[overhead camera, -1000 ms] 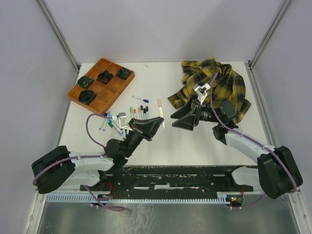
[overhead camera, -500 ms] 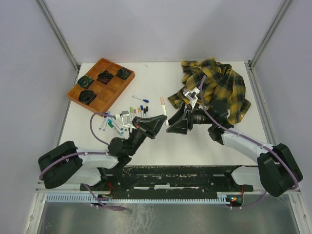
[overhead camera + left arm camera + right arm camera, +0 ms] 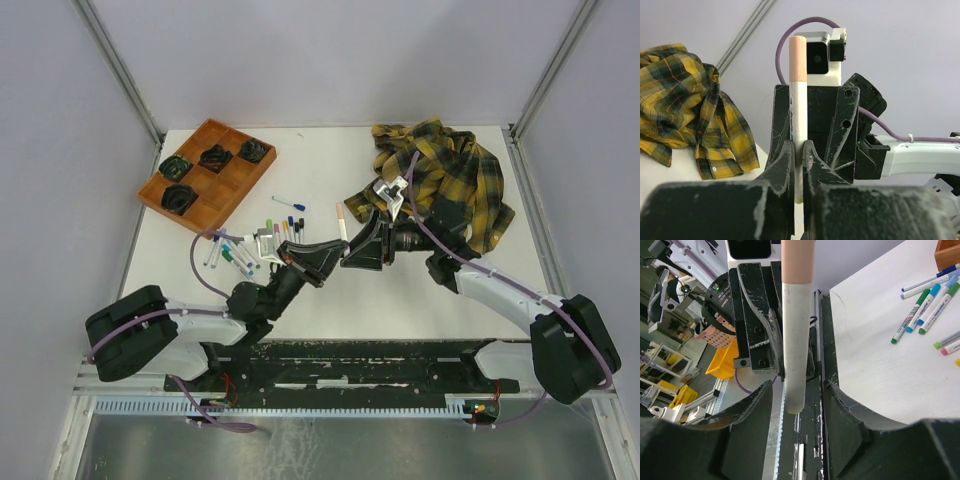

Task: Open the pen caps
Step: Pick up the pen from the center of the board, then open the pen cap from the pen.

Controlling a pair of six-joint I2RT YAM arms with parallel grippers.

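My left gripper (image 3: 799,150) is shut on the lower barrel of a white marker (image 3: 799,115), which it holds upright above the table. The peach pen cap (image 3: 797,57) sits on the marker's top end. My right gripper (image 3: 797,395) is open, and its jaws stand on either side of the same barrel (image 3: 795,340) with a gap on each side. From above, the two grippers meet at mid-table round the marker (image 3: 342,225). Other capped markers (image 3: 250,240) lie loose on the table to the left.
An orange tray (image 3: 230,185) holding black coiled items stands at the back left. A yellow plaid shirt (image 3: 450,170) lies crumpled at the back right. One blue-capped marker (image 3: 290,204) lies apart, near the tray.
My right gripper has come left to the held marker and its jaws have narrowed round the barrel. My left gripper has carried the marker a little to the right.
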